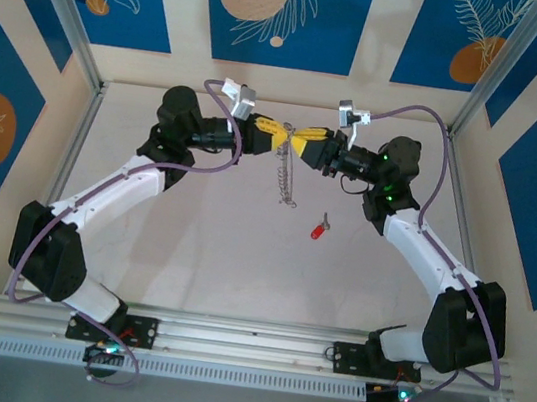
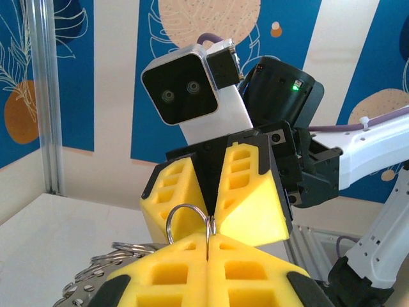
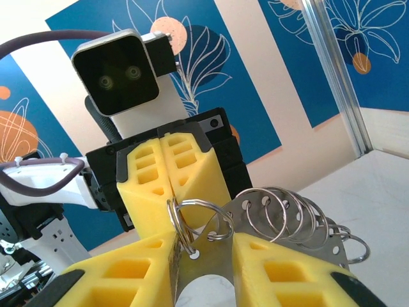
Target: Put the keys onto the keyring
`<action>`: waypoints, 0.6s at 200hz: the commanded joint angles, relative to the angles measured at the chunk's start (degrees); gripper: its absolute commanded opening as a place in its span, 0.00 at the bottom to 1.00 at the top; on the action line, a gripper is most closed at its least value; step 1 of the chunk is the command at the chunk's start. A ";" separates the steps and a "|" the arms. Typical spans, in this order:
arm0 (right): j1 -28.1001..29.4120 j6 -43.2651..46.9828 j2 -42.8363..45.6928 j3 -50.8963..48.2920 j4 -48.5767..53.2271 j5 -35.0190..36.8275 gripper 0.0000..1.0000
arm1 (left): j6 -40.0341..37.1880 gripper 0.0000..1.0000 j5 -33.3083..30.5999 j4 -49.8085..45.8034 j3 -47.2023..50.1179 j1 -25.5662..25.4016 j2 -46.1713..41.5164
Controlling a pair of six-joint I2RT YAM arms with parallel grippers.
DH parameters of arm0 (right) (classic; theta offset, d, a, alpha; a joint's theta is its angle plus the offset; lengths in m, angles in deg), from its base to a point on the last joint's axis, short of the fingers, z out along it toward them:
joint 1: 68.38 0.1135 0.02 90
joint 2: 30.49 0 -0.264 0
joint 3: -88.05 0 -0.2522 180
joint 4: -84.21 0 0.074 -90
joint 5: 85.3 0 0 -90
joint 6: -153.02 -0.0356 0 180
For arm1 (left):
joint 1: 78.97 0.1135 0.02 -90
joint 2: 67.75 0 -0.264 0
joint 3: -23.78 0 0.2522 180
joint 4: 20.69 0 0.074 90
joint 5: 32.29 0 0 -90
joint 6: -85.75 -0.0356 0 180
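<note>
1. The left gripper (image 1: 282,139) and the right gripper (image 1: 305,145) meet tip to tip above the far part of the table (image 1: 190,250).
2. The keyring (image 1: 288,179), a pale chain of linked rings, hangs straight down from the spot where the two sets of yellow fingertips meet, and its lower end reaches towards the table.
3. In the left wrist view, the left gripper (image 2: 208,246) has its fingers pressed together, leaving only a thin slit. One ring of the keyring (image 2: 184,220) stands up out of that slit, and the remaining rings trail off to the lower left.
4. Directly opposite, the right gripper (image 2: 212,212) holds its tips open around the same keyring.
5. In the right wrist view, the right gripper (image 3: 204,272) has its fingers apart around a flat metal tab of the keyring (image 3: 281,214), with the rings fanning out to the right of the fingers. The left gripper (image 3: 171,192) faces it, jaws together on a ring.
6. The key (image 1: 320,231), with its red head, lies loose on the table. It is below and nearer the arm bases than the right gripper, just right of the chain's hanging end, and touches neither gripper.
</note>
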 commanded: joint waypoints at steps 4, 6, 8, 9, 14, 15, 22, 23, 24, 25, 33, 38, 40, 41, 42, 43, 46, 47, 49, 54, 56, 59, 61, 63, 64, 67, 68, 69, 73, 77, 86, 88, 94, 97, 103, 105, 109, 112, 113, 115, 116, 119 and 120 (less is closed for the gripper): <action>0.57 0.82 -0.25 1.88 -1.16 -0.04 0.27 | 1.74 0.00 2.80 3.78 -2.86 -0.57 0.41; 0.62 0.82 -0.19 1.94 -1.17 -0.06 0.27 | 1.82 0.00 2.82 3.82 -2.91 -0.57 0.48; 0.63 0.82 -0.20 1.96 -1.18 -0.09 0.26 | 1.88 0.00 2.85 3.85 -2.95 -0.64 0.52; 0.55 0.82 -0.20 2.00 -1.18 -0.11 0.26 | 1.90 0.00 2.88 3.81 -2.95 -0.70 0.52; 0.68 0.90 -0.21 1.96 -1.21 -0.13 0.26 | 1.99 0.00 2.98 3.73 -3.02 -0.65 0.65; 0.70 0.90 -0.21 1.96 -1.19 -0.13 0.26 | 2.00 0.00 2.95 3.75 -3.04 -0.66 0.63; 0.81 0.91 -0.04 2.02 -1.20 -0.11 0.26 | 2.09 0.00 2.96 3.76 -3.13 -0.67 0.69; 0.81 0.91 -0.08 1.99 -1.28 -0.12 0.26 | 2.10 0.00 2.98 3.72 -3.13 -0.67 0.74; 0.81 0.91 -0.05 1.98 -1.27 -0.13 0.26 | 2.10 0.00 3.04 3.70 -3.13 -0.67 0.77; 0.86 0.91 -0.04 2.06 -1.31 -0.13 0.26 | 2.15 0.00 3.07 3.74 -3.13 -0.62 0.74; 1.01 0.90 0.02 2.11 -1.39 -0.13 0.25 | 2.27 0.00 3.09 3.68 -3.22 -0.75 0.92; 1.07 0.98 0.05 2.17 -1.44 -0.13 0.25 | 2.27 0.00 3.13 3.59 -3.31 -0.75 0.97; 1.08 1.03 0.12 2.15 -1.44 -0.13 0.25 | 2.28 0.00 3.17 3.59 -3.31 -0.75 1.01; 1.12 1.01 0.09 2.19 -1.44 -0.13 0.26 | 2.28 0.00 3.17 3.51 -3.31 -0.71 1.04; 1.14 1.00 0.12 2.16 -1.44 -0.13 0.25 | 2.28 0.00 3.22 3.46 -3.35 -0.73 1.05; 1.15 1.00 0.13 2.20 -1.44 -0.13 0.25 | 2.24 0.00 3.29 3.44 -3.38 -0.70 1.05; 1.16 0.99 0.07 2.28 -1.44 -0.19 0.26 | 2.32 0.00 3.29 3.33 -3.42 -0.82 1.10; 1.17 0.99 0.11 2.30 -1.44 -0.20 0.25 | 2.30 0.00 3.33 3.33 -3.45 -0.83 1.08; 1.21 0.99 0.14 2.24 -1.44 -0.19 0.25 | 2.28 0.00 3.33 3.29 -3.48 -0.84 1.04; 1.26 1.08 0.10 2.32 -1.44 -0.18 0.25 | 2.28 0.00 3.30 3.11 -3.61 -0.84 1.13; 1.28 1.08 0.09 2.38 -1.44 -0.14 0.25 | 2.28 0.00 3.41 3.03 -3.58 -0.84 1.10; 1.34 1.14 0.11 2.39 -1.44 -0.13 0.26 | 2.28 0.00 3.44 3.06 -3.62 -0.84 1.14; 1.39 1.09 0.09 2.44 -1.42 -0.13 0.26 | 2.28 0.00 3.38 3.00 -3.65 -0.86 1.14; 1.42 1.08 0.11 2.41 -1.44 -0.15 0.25 | 2.28 0.00 3.38 2.98 -3.66 -0.91 1.14; 1.42 1.08 0.08 2.41 -1.44 -0.14 0.25 | 2.24 0.00 3.41 2.98 -3.66 -0.92 1.19; 1.44 1.08 0.14 2.47 -1.44 -0.13 0.25 | 2.26 0.00 3.44 2.88 -3.71 -0.93 1.23; 1.48 1.08 0.14 2.48 -1.44 -0.18 0.25 | 2.27 0.00 3.44 2.84 -3.73 -0.93 1.19; 1.50 1.08 0.14 2.53 -1.44 -0.15 0.25 | 2.28 0.00 3.49 2.82 -3.74 -0.93 1.21; 1.61 1.15 0.15 2.49 -1.46 -0.13 0.24 | 2.26 0.00 3.58 2.72 -3.75 -1.01 1.23; 1.65 1.20 0.23 2.58 -1.50 -0.13 0.24 | 2.27 0.00 3.68 2.60 -3.83 -0.97 1.29; 1.77 1.17 0.20 2.75 -1.51 -0.18 0.21 | 2.28 0.00 3.75 2.45 -3.99 -1.06 1.32; 1.80 1.17 0.16 2.75 -1.50 -0.14 0.21 | 2.28 0.00 3.78 2.39 -3.94 -1.12 1.28; 1.86 1.17 0.20 2.82 -1.47 -0.13 0.18 | 2.28 0.00 3.88 2.31 -4.01 -1.12 1.32; 1.92 1.28 0.16 2.88 -1.47 -0.15 0.16 | 2.21 0.00 3.95 2.24 -4.01 -1.18 1.32; 2.02 1.26 0.21 2.92 -1.50 -0.16 0.10 | 2.19 0.00 3.96 2.03 -4.01 -1.27 1.32; 2.04 1.26 0.21 2.93 -1.46 -0.18 0.08 | 2.19 0.00 3.93 2.02 -4.01 -1.28 1.25; 2.02 1.21 0.18 2.93 -1.45 -0.22 0.03 | 2.19 0.00 3.93 2.01 -4.01 -1.28 1.22; 2.04 1.27 0.23 2.92 -1.50 -0.26 0.00 | 2.17 0.00 3.92 1.93 -4.01 -1.28 1.23; 2.09 1.31 0.23 2.88 -1.51 -0.29 0.00 | 2.18 0.00 3.90 1.93 -4.01 -1.28 1.23; 2.10 1.34 0.23 2.87 -1.48 -0.26 0.00 | 2.14 0.00 3.95 1.88 -4.01 -1.35 1.17; 2.07 1.38 0.23 2.86 -1.46 -0.28 0.00 | 2.12 0.00 4.01 1.86 -4.01 -1.36 1.16; 2.05 1.47 0.32 2.84 -1.38 -0.30 0.00 | 2.08 0.00 3.84 1.80 -4.07 -1.37 1.15; 2.05 1.50 0.32 2.84 -1.37 -0.31 0.00 | 2.09 0.00 3.86 1.73 -4.04 -1.37 1.15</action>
